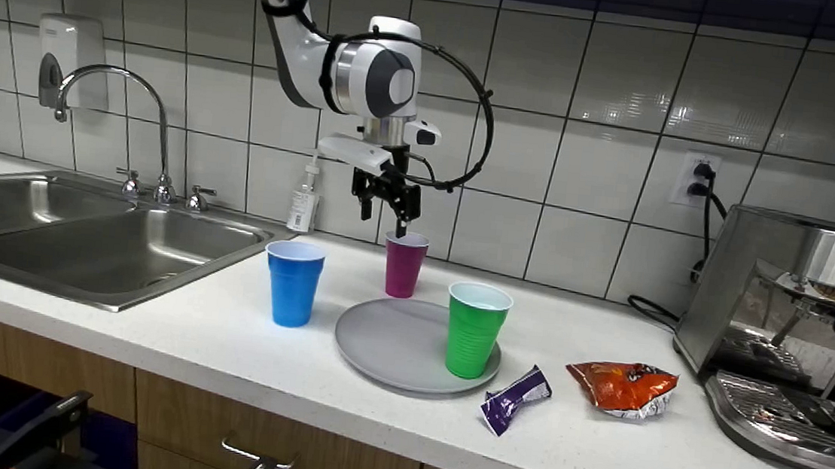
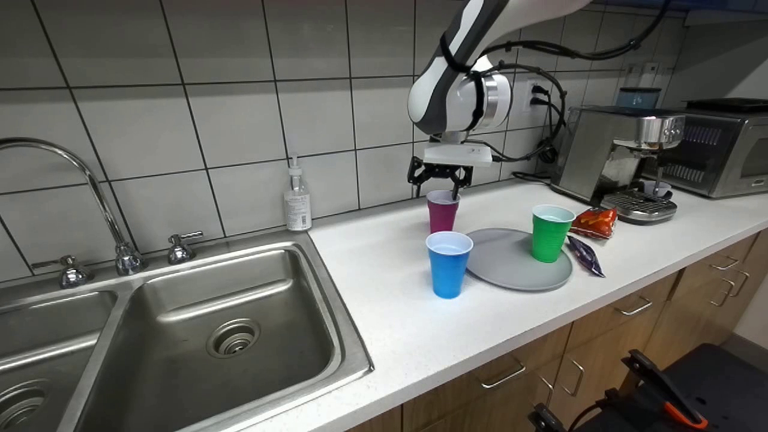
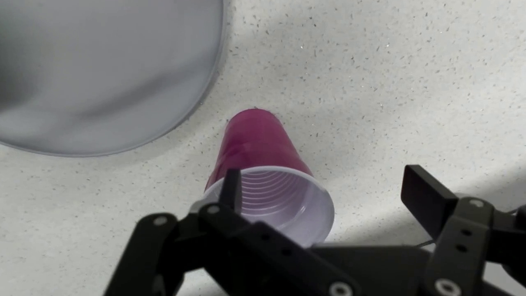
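Observation:
In the wrist view my gripper stands wide open, holding nothing. One of its fingers crosses the mouth of a magenta cup with a white inside; the opposite one is out past the cup's rim, above the counter. Both exterior views show the gripper just over this upright cup, near the tiled wall. Whether that fingertip dips inside or touches the rim, I cannot tell. A grey plate lies close by, with a green cup upright on it. Beside the plate stands a blue cup.
A purple wrapper and an orange snack bag lie right of the plate in an exterior view. Beyond them is a coffee machine. A steel sink with a faucet and a soap bottle are on the other side.

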Robot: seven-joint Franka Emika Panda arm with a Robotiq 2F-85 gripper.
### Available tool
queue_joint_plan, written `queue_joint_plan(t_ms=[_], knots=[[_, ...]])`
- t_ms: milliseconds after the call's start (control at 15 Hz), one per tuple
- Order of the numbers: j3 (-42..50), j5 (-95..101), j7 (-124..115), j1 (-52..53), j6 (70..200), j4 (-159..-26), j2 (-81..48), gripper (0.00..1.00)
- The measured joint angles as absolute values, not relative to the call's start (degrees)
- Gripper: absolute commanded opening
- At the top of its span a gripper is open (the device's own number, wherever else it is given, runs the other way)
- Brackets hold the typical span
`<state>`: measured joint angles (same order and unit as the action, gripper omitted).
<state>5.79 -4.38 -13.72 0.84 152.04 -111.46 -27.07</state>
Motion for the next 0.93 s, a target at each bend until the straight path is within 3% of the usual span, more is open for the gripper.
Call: queue_joint_plan(t_ms=[933], knots=[[5.89,-4.39,-15.53,1.57,152.0,-105.63,-32.44,1.0]])
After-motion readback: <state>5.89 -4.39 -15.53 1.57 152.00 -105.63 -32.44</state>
